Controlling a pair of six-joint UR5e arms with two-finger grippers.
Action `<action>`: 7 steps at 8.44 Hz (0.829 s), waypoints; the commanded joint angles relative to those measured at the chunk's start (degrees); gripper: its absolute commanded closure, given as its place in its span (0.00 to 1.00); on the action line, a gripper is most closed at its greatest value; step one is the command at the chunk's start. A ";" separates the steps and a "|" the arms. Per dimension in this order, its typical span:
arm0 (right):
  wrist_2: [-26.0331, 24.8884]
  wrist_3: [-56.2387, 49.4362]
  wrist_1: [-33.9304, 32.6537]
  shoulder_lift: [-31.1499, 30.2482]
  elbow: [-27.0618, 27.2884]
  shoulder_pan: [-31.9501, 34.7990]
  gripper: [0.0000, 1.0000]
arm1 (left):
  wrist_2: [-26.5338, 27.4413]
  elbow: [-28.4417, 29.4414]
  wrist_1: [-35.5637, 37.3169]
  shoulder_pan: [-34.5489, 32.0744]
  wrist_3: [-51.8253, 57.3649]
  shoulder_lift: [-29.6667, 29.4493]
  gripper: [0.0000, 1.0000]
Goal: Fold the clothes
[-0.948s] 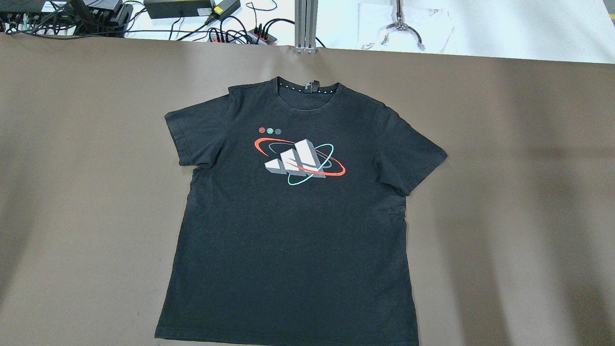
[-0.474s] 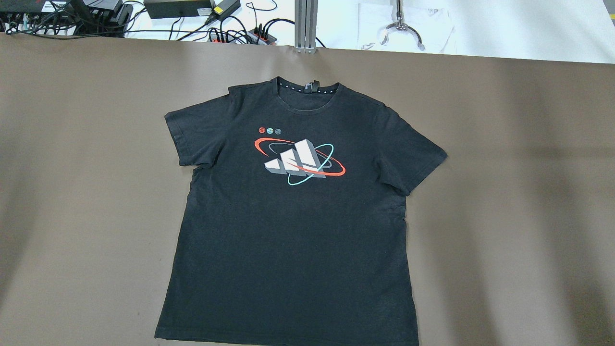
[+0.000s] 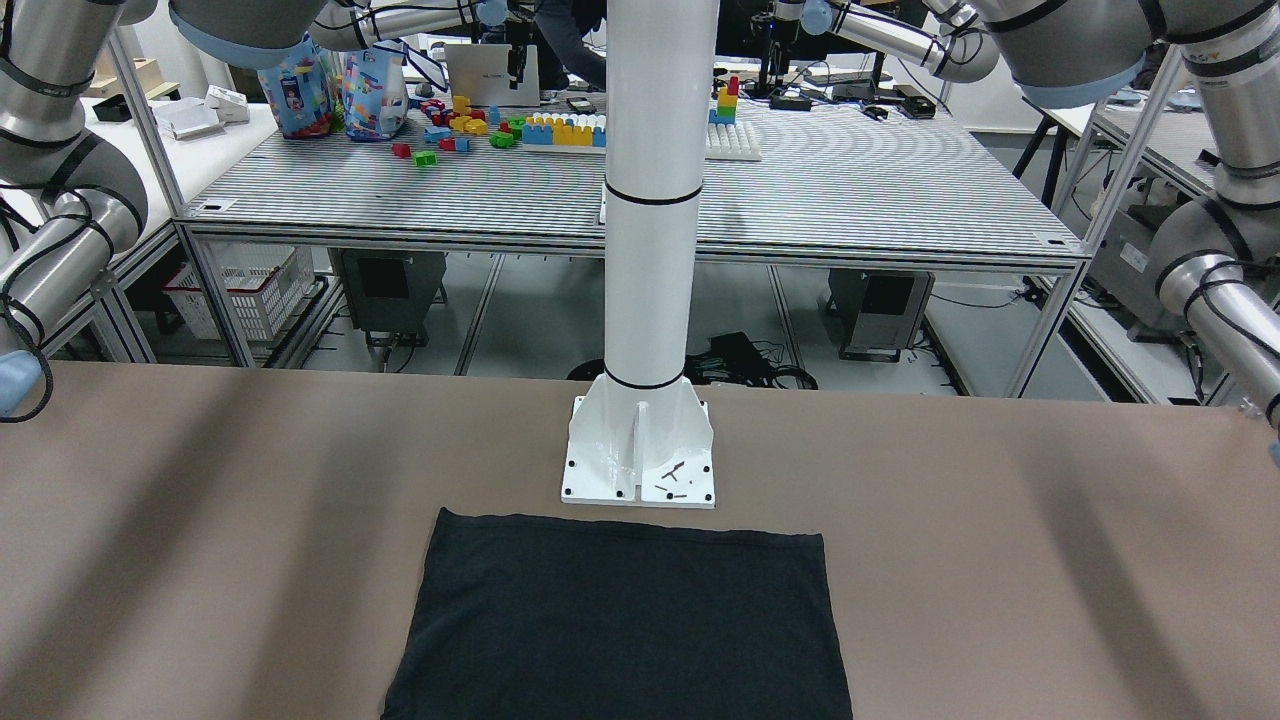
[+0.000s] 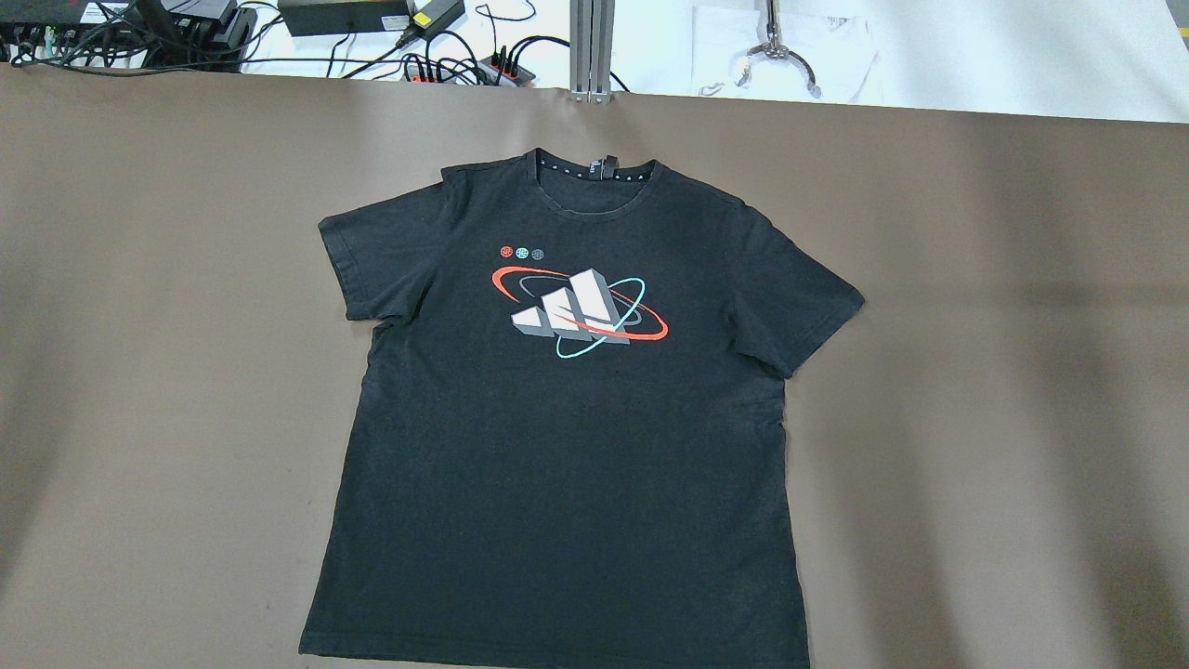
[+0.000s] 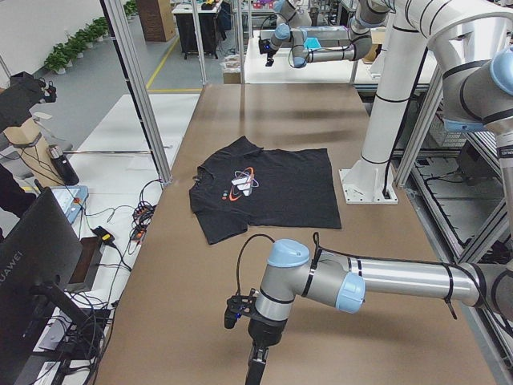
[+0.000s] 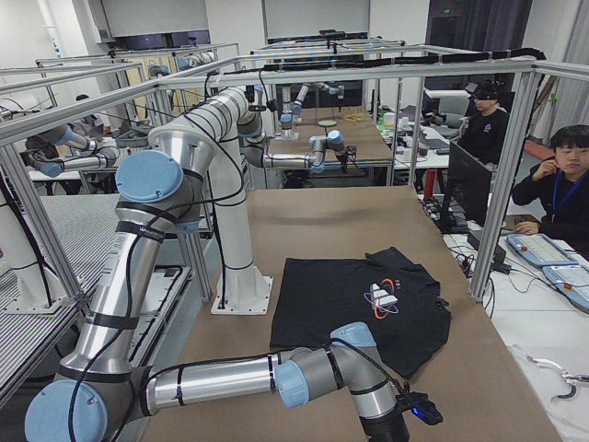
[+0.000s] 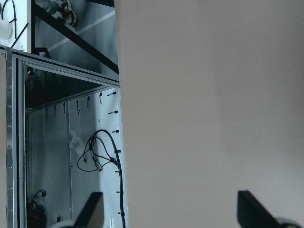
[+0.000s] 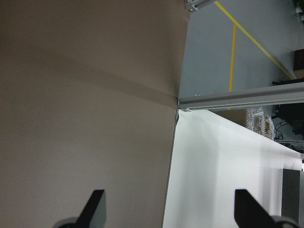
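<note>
The clothes are one black T-shirt with a white, red and teal print on the chest. It lies flat and face up in the middle of the brown table, collar toward the far edge. In the front-facing view its hemmed bottom edge lies just in front of the white pillar's base. My left gripper is open over bare table at the table's left end, far from the shirt. My right gripper is open over the table's right end by its edge. Neither holds anything.
The white pillar base plate is bolted to the table behind the shirt's hem. Cables and power bricks lie beyond the far edge. People sit at desks past the table's operator side. Bare brown table flanks the shirt.
</note>
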 commanded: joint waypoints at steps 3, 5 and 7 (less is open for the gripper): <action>0.26 -0.61 0.96 0.09 0.78 -0.09 0.05 | -0.20 -0.47 -3.13 0.09 0.26 0.04 0.00; 0.18 -0.27 2.71 0.70 1.23 -0.35 0.05 | 0.49 -0.81 -5.97 0.00 0.00 -0.31 0.00; 1.14 -1.31 3.51 -0.25 1.05 -0.26 0.05 | -0.20 -0.29 -7.47 0.00 -2.10 -0.23 0.00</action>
